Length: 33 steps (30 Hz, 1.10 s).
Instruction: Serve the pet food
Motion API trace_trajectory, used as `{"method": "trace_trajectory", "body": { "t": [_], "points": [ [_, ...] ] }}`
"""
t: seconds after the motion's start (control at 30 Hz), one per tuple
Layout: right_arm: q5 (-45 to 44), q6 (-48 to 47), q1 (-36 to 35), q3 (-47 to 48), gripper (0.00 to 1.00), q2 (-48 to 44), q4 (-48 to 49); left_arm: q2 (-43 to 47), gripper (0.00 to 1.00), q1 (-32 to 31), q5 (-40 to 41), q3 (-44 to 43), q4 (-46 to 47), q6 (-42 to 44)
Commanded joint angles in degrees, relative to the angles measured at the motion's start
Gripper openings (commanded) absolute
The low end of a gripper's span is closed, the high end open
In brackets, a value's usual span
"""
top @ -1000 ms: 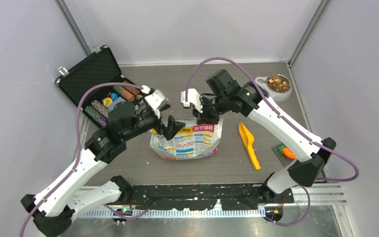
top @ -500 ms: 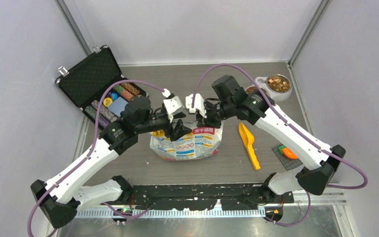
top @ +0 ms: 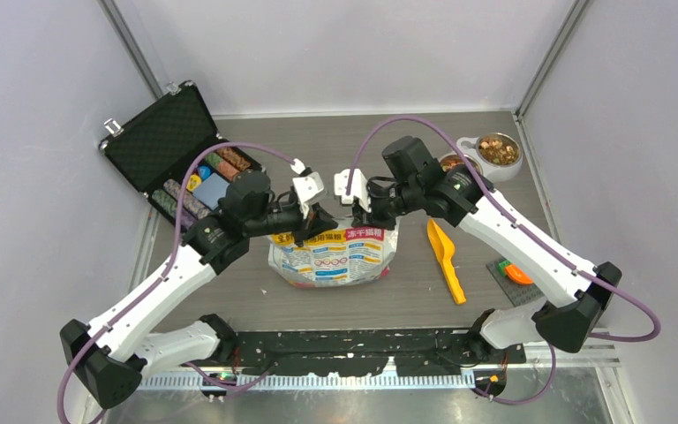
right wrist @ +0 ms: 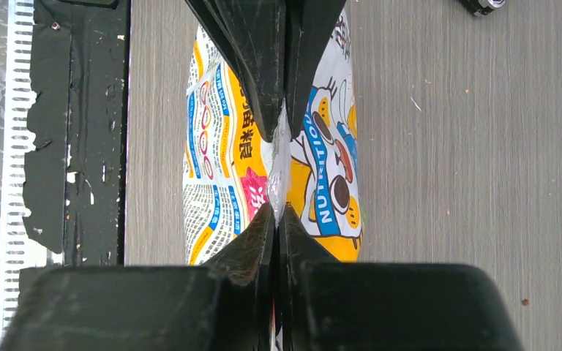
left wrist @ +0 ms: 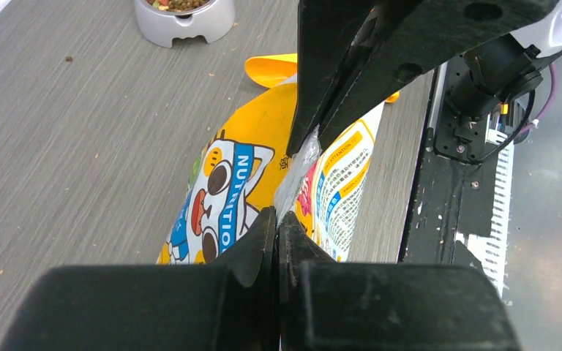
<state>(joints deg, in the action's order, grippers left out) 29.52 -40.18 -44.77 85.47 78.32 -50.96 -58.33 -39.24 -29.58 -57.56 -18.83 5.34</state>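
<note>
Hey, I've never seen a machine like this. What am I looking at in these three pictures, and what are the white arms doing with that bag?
These are two white robot arms bolted at the edge of a table. The wide picture comes from a fixed camera above. The two close-ups come from cameras on the wrists, so the black shapes there are gripper fingers. The left gripper and the right gripper are each pinched shut on the top seam of a printed foil bag. Also on the table are a yellow scoop, a bowl holding kibble, and an open black case of poker chips.

left claw [top: 316, 233] and right claw [top: 367, 212] pinched closed, tips facing, arms stretched inward
</note>
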Motion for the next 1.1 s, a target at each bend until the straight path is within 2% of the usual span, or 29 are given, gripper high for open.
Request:
{"method": "trace_trajectory", "body": {
  "t": [0.0, 0.1, 0.23, 0.3, 0.43, 0.7, 0.83, 0.93, 1.0, 1.07],
  "points": [
    [0.9, 2.5, 0.1, 0.4, 0.05, -4.3, 5.5, 0.3, 0.00, 0.6, -1.5, 1.5, 3.5, -0.2],
    [-1.7, 5.2, 0.0, -1.1, 0.10, -5.4, 8.2, 1.8, 0.00, 0.5, 0.7, 2.5, 4.0, -0.8],
    [0.0, 8.0, 0.1, -4.0, 0.42, -8.3, 12.7, 3.3, 0.00, 0.6, 3.0, 3.7, 4.2, 0.4],
    [2.3, 9.2, 0.0, -5.7, 0.49, -9.8, 15.8, 3.6, 0.00, 0.5, 2.8, 3.7, 4.2, 1.5],
    [7.3, 8.5, 0.0, -6.4, 0.56, -10.5, 16.8, 3.4, 0.00, 0.5, 2.3, 2.5, 3.9, 2.5],
    [6.2, 5.7, 0.0, -2.2, 0.60, -4.7, 11.2, 2.8, 0.00, 0.5, 1.3, 1.4, 4.4, 2.7],
    [5.5, 6.0, 0.0, 0.1, 0.56, -1.2, 9.8, 3.0, 0.00, 0.5, 1.2, 1.3, 4.5, 2.7],
    [4.9, 7.1, 0.0, 1.4, 0.20, 0.1, 9.8, 3.3, 0.00, 0.5, 2.7, 1.5, 4.5, 2.7],
    [3.7, 7.5, 0.1, 1.5, 0.08, 0.2, 9.6, 3.4, 0.00, 0.5, 4.2, 1.6, 4.6, 2.5],
    [2.4, 6.9, 0.0, 1.3, 0.06, 0.1, 8.5, 3.8, 0.00, 0.5, 4.5, 2.0, 5.7, 2.2]
  ]
}}
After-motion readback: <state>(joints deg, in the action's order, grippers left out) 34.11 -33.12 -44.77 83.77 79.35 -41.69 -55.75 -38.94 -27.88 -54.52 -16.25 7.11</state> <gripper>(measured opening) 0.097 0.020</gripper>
